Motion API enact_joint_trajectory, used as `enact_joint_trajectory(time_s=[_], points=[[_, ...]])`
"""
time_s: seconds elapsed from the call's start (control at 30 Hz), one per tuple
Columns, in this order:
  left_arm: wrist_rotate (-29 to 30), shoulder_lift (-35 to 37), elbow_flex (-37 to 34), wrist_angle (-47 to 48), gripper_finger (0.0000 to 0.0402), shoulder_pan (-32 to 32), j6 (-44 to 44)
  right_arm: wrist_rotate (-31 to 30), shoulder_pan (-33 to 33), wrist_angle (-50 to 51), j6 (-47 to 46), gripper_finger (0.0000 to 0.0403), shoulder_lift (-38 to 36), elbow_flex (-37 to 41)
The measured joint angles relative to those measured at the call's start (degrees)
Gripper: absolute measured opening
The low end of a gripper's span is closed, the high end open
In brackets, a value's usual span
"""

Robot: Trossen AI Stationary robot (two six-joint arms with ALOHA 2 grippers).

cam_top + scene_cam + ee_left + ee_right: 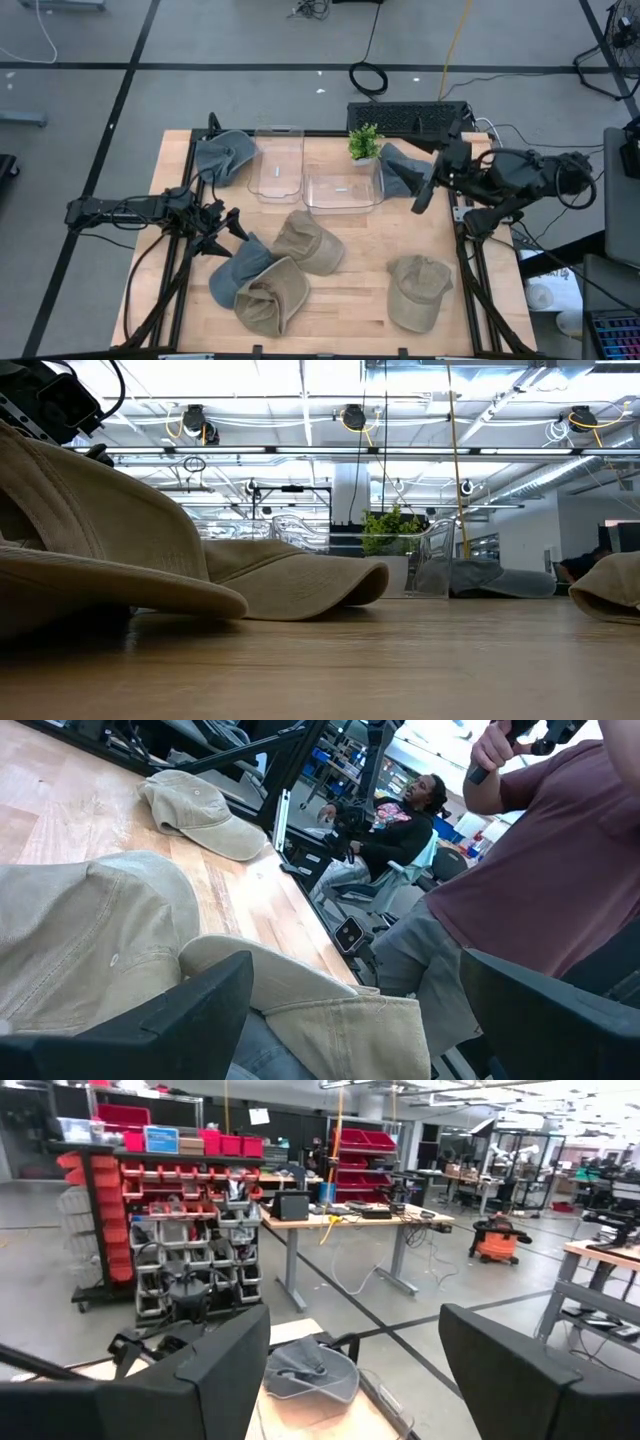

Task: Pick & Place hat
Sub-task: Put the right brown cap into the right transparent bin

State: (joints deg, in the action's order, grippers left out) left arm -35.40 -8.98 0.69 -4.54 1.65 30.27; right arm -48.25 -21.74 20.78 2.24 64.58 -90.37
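Three tan hats lie on the worktop [360,250] — one [308,241] just ahead of the left gripper's [237,226] spread fingers [190,1010], one [272,296] beside them atop a blue-grey hat [238,268], one [418,290] well beyond. The right gripper [425,190] hovers, fingers [215,1365] spread and empty, beside a blue-grey hat [400,170] — two clear bins [340,188] ahead.

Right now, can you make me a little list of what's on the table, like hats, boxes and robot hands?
tan hats: three, toward the near edge
blue-grey hats: three; far left corner, beside the plant, under a tan hat
clear boxes: two, side by side
plant: small, green
left hand: open, by the blue-grey and tan hats
right hand: open, holding nothing
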Motion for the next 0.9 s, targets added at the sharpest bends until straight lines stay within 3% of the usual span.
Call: enact_joint_trajectory(time_s=[0.9], points=[[0.0, 0.0, 0.0, 0.0, 0.0361, 0.0, 0.0, -21.3, -24.8, -0.4, -4.5, 0.0279, 5.3, 0.0]])
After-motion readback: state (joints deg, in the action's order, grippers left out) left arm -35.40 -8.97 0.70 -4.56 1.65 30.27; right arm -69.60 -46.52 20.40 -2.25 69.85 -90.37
